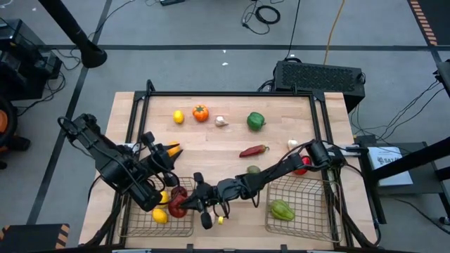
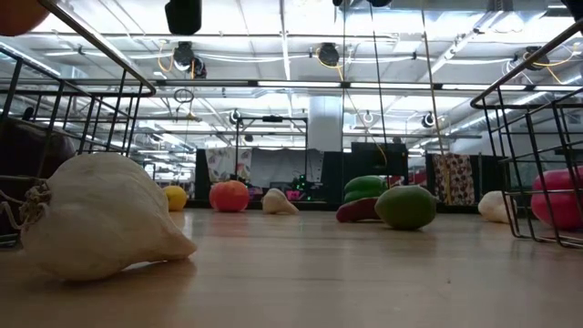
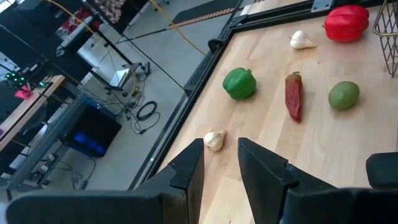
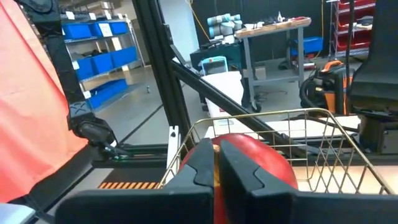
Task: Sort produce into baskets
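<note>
My right gripper [image 4: 214,168] is shut and reaches level across the table into the left basket [image 1: 140,223]. A red apple [image 4: 261,158] sits just beyond its fingertips, beside a lemon [image 1: 160,216]. My left gripper [image 3: 217,171] hangs above that basket's far side, open with nothing between its fingers. On the wood lie a lemon [image 1: 178,117], an orange [image 1: 200,112], a garlic bulb [image 1: 221,121], a green pepper [image 1: 256,121], a red chili [image 1: 253,150] and a green fruit [image 1: 253,169]. The right basket [image 1: 309,218] holds a green pepper [image 1: 283,209]. My right gripper's shut fingertips stand right against the red apple's near side [image 4: 233,146] in the left basket, coming level from the table's right. Whether they touch it I cannot tell, as the fingers hide that spot.
A second garlic bulb [image 1: 292,144] and a red piece [image 1: 302,166] lie by the right basket's far edge. Another garlic bulb [image 2: 100,214] lies near the front edge between the baskets. A dark frame [image 1: 232,93] borders the table.
</note>
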Robot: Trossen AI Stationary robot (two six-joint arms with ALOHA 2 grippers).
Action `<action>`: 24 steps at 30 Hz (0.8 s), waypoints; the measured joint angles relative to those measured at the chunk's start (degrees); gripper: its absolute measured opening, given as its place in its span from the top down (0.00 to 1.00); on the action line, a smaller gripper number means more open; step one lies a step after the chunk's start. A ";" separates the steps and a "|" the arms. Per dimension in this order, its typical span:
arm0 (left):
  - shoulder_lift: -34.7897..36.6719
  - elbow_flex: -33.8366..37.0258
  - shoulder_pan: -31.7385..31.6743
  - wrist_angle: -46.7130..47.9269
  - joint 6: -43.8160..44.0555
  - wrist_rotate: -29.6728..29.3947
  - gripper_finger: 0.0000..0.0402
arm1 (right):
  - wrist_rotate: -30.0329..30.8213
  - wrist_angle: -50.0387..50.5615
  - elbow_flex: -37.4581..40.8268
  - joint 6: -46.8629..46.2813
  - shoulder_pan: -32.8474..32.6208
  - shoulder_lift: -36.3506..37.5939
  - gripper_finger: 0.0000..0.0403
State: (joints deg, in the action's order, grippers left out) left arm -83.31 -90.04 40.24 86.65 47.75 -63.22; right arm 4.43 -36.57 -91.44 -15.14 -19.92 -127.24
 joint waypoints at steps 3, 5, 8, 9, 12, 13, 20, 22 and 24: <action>-0.01 0.00 -0.03 -0.05 0.00 -0.01 0.73 | 0.00 0.23 0.00 -0.55 0.04 0.01 1.00; -0.02 0.00 -0.03 -0.13 0.02 0.00 0.73 | 0.00 0.78 0.00 -0.71 0.04 0.00 1.00; -0.02 0.00 -0.03 -0.30 0.02 0.00 0.73 | 0.00 2.35 0.00 -0.72 0.04 0.00 1.00; -0.02 0.00 -0.03 -0.40 0.02 0.00 0.73 | 0.00 2.80 0.00 -0.72 0.04 0.00 1.00; -0.02 0.00 -0.03 -0.48 0.02 0.00 0.73 | 0.00 3.60 0.00 -1.00 0.04 -0.02 1.00; -0.02 0.00 -0.03 -0.48 0.04 0.00 0.73 | 0.00 3.78 0.00 -1.19 0.06 -0.02 1.00; -0.02 0.00 -0.03 -0.54 0.04 0.00 0.73 | 0.00 3.89 0.00 -1.35 0.22 -0.02 0.97; -0.02 0.00 -0.03 -0.54 0.05 0.00 0.73 | -0.02 3.93 0.00 -1.35 0.28 -0.02 0.94; -0.04 0.00 -0.03 -0.56 0.07 0.00 0.73 | -0.02 3.86 0.00 -1.35 0.35 -0.02 0.89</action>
State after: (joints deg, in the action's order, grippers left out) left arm -83.35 -90.04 40.21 86.08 47.81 -63.22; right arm 4.40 -32.71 -91.44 -16.49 -19.57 -127.26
